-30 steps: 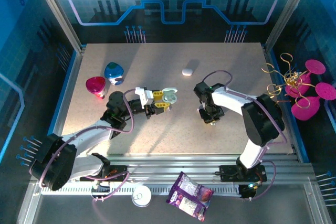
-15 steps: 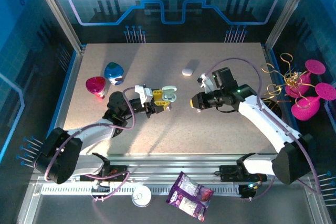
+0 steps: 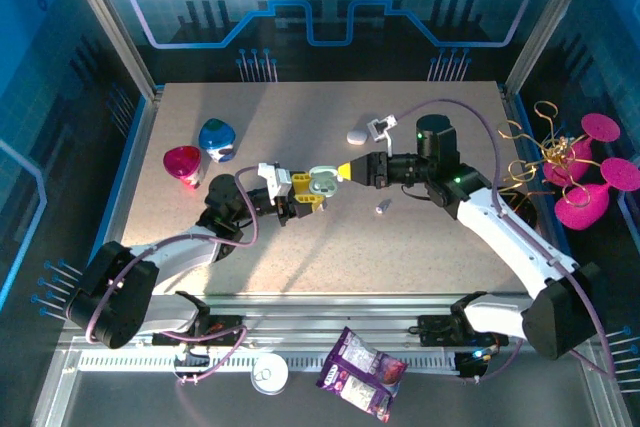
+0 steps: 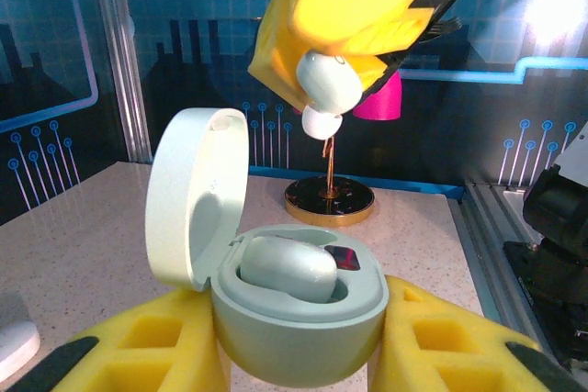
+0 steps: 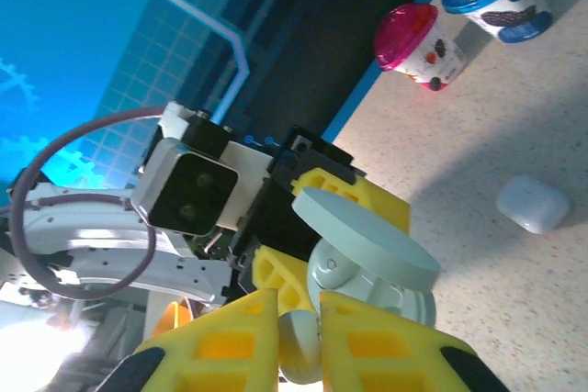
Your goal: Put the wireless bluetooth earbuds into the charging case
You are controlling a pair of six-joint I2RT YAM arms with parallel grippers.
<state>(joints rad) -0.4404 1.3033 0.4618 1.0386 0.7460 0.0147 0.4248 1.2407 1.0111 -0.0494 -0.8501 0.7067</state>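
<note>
Right tool (image 5: 299, 323) pinches earbud (image 4: 328, 83) (jaws nearly closed) above left tool's (image 3: 311, 191) open case (image 4: 296, 328).

The mint charging case (image 4: 299, 319) stands upright with its lid swung open, clamped in the left gripper (image 3: 310, 193) above the middle of the tabletop (image 3: 300, 112). A pale earbud (image 4: 287, 268) sits in its well. A second earbud (image 4: 326, 87), pale and rounded, is pinched in the right gripper (image 5: 299, 314) just above the open case, not touching it.
</note>
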